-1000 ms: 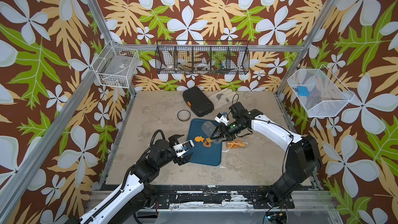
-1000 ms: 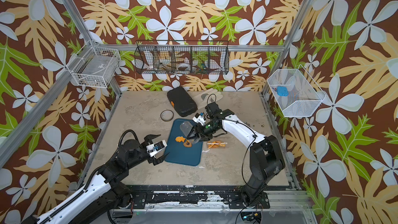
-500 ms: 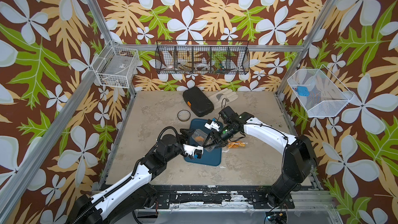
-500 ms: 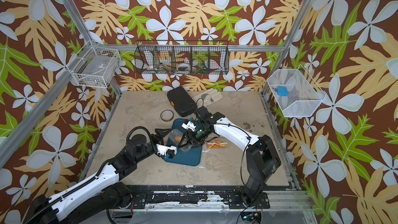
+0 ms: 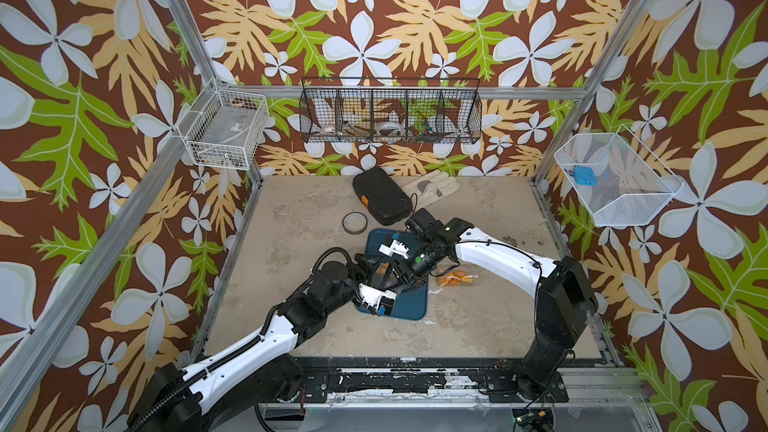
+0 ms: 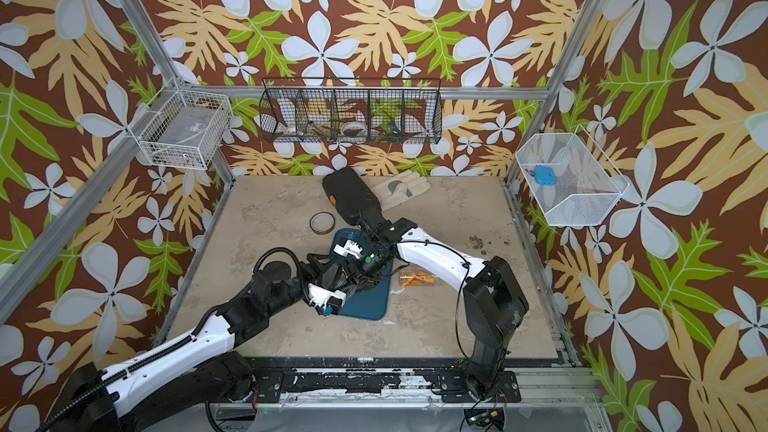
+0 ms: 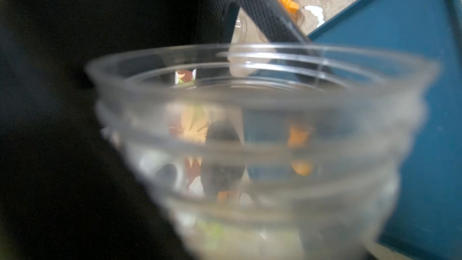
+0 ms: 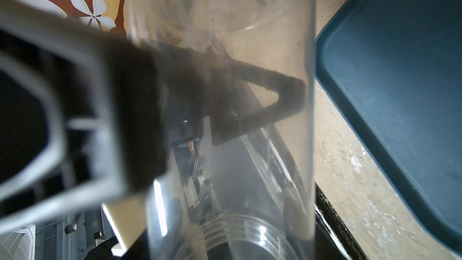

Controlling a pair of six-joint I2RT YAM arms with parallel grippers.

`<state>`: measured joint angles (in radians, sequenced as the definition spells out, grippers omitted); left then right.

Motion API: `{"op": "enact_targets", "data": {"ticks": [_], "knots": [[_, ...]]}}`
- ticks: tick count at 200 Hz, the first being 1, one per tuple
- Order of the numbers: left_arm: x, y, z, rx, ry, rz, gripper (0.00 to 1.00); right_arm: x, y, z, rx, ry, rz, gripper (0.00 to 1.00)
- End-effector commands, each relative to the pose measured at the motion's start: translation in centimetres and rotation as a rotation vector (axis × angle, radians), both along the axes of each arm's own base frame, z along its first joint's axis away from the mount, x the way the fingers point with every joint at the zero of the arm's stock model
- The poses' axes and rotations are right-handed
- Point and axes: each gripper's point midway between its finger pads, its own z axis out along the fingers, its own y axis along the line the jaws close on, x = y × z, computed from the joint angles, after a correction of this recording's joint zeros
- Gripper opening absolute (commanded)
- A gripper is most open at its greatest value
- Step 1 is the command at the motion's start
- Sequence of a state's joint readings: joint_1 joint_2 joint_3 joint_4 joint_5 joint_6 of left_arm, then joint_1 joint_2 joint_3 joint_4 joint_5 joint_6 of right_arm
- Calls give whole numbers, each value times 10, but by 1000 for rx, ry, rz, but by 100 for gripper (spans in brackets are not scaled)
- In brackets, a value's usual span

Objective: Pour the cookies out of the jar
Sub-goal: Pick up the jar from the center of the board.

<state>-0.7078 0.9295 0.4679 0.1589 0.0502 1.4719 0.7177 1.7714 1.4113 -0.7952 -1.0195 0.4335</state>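
Observation:
A clear jar lies tilted over the left part of the blue tray, with my right gripper shut on its body. The jar looks empty in the right wrist view. Its threaded mouth fills the left wrist view. My left gripper meets the jar from the left. One black finger shows through the jar's wall, but the gap between the jaws is not visible. Orange blurs, likely cookies, show through the jar against the tray. In both top views the arms hide the cookies.
A small clear container of orange pieces lies on the table just right of the tray. Behind the tray are a round lid, a black case and a pale glove. Wire baskets hang on the walls.
My left arm has reached right over the tray to the jar, and its jaws have narrowed. The right gripper has carried the jar down and left, covering the cookies on the tray.

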Motion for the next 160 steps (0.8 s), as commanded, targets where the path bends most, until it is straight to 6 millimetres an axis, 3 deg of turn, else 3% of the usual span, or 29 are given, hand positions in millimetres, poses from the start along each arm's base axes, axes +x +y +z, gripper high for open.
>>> {"op": "enact_targets", "data": {"ticks": [1, 72, 137, 160], "knots": [[1, 2, 2, 6, -23, 4, 79, -2, 3, 5, 17, 10, 9, 56], [-3, 7, -6, 21, -15, 8, 67, 2, 7, 6, 21, 8, 10, 60], [-7, 10, -13, 25, 4, 12, 62, 7, 13, 17, 44, -7, 7, 81], [-9, 11, -16, 16, 19, 19, 60, 16, 12, 24, 48, -32, -14, 82]]}}
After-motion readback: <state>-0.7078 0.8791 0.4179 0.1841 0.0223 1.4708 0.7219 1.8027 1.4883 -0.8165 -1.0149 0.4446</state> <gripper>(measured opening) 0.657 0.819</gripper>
